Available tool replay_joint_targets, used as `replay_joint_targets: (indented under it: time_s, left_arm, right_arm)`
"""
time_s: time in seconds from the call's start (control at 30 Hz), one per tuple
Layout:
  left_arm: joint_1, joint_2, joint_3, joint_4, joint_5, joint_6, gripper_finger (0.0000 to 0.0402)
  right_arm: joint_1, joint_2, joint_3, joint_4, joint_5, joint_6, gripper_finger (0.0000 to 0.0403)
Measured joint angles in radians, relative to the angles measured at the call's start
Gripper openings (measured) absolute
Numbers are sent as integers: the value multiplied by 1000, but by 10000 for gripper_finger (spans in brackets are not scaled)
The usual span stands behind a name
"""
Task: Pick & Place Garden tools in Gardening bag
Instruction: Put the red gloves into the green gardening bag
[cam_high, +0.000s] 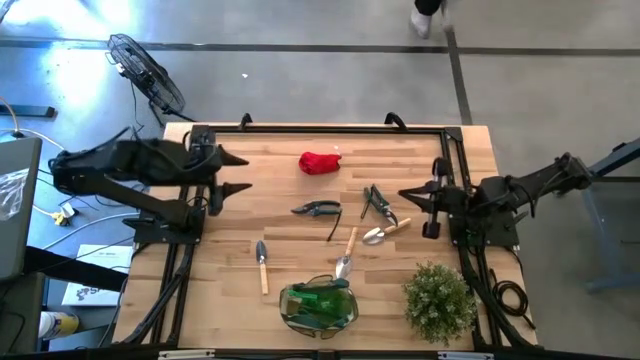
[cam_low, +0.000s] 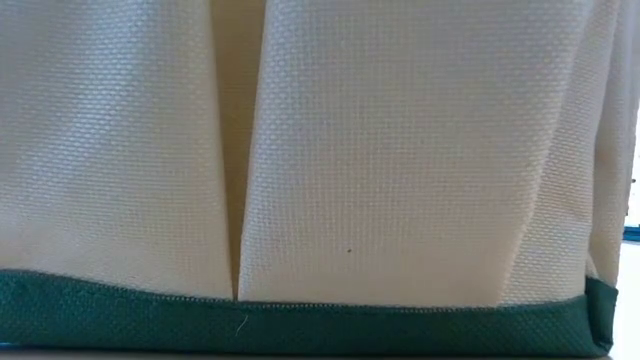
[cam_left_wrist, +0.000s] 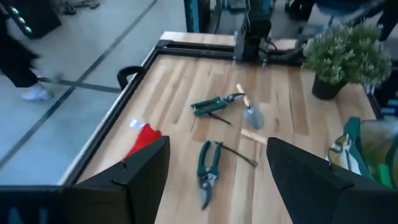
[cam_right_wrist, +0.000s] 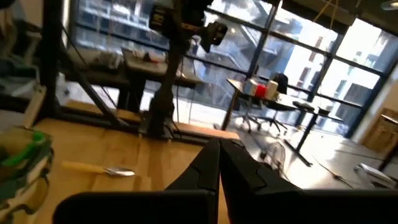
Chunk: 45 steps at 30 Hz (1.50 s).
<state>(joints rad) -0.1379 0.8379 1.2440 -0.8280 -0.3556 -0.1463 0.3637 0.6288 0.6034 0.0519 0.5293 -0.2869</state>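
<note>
Filling the low view, the gardening bag (cam_low: 400, 180) sits near the potted plant (cam_high: 439, 301). Tools lie scattered mid-table. The left gripper (cam_high: 238, 172) is partly open at the left; the right gripper (cam_high: 405, 194) is closed, empty.

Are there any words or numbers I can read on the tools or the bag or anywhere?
No, nothing here can be read.
The red glove has a small white tag, but it is too blurred to read.
The papers on the floor beside the table carry dark marks, too small to read.
The gardening bag, the green pruning shears and the trowels show no words or numbers.
</note>
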Motion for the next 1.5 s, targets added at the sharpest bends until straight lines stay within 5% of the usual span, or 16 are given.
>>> replay_joint_targets:
  time_s: [0.27, 0.5, 0.73, 0.9, 1.5]
  left_arm:
    - [0, -143, -327, 150, 81, -121, 260]
    - [0, -136, -434, 256, 101, -225, 260]
    - [0, -132, -491, 512, 216, -205, 260]
    - [0, -132, -491, 534, 242, -152, 260]
    - [0, -70, -492, 530, 221, -44, 260]
  right_arm:
    - [-31, 151, 107, -55, 22, -2, 45]
    - [-118, 258, 157, -61, 10, -1, 162]
    - [-227, 359, 278, -223, -120, 42, 244]
    - [-300, 434, 383, -326, -127, 15, 259]
    - [-628, 828, 722, -468, -506, -5, 259]
